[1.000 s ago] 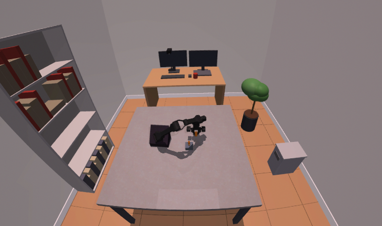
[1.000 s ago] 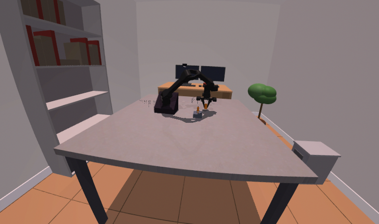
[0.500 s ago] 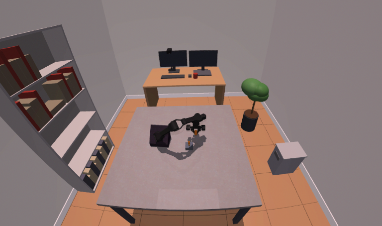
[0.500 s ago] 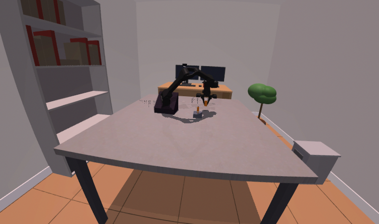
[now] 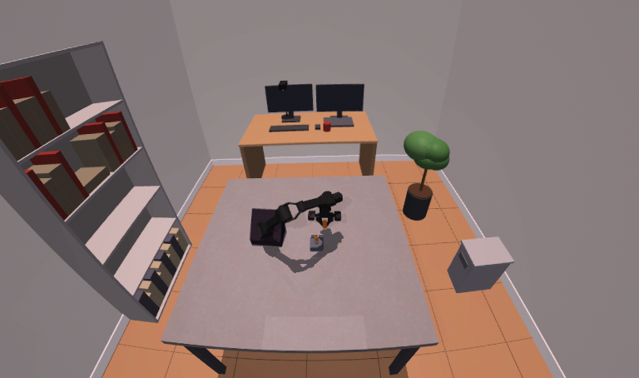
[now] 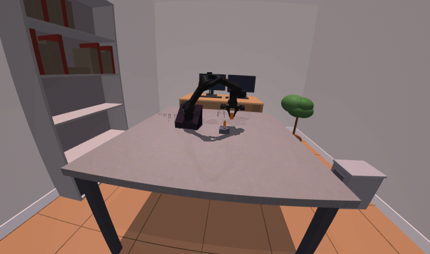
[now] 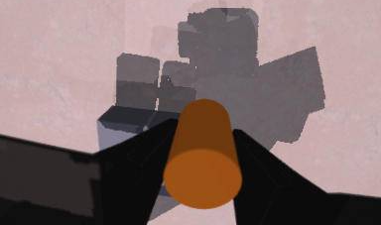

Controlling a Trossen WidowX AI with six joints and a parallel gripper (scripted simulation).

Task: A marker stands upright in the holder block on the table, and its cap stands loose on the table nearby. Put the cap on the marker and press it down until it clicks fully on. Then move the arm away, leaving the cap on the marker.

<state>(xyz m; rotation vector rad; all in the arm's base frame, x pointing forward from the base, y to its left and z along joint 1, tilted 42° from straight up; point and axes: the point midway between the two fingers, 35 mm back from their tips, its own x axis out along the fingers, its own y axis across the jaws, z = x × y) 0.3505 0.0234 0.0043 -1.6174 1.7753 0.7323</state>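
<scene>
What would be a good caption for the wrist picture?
Gripper shut on the orange cap, holder block partly visible below.

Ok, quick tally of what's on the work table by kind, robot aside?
Orange cap, gripped in the tool, lifted off the table: 1
Marker, upright in its block: 1
Grey holder block: 1
Total: 3

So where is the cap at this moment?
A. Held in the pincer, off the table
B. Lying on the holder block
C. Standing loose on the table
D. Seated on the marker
A: the pincer is shut on the orange cap, and the exterior view shows it above the table, beside the uncapped marker.
</scene>
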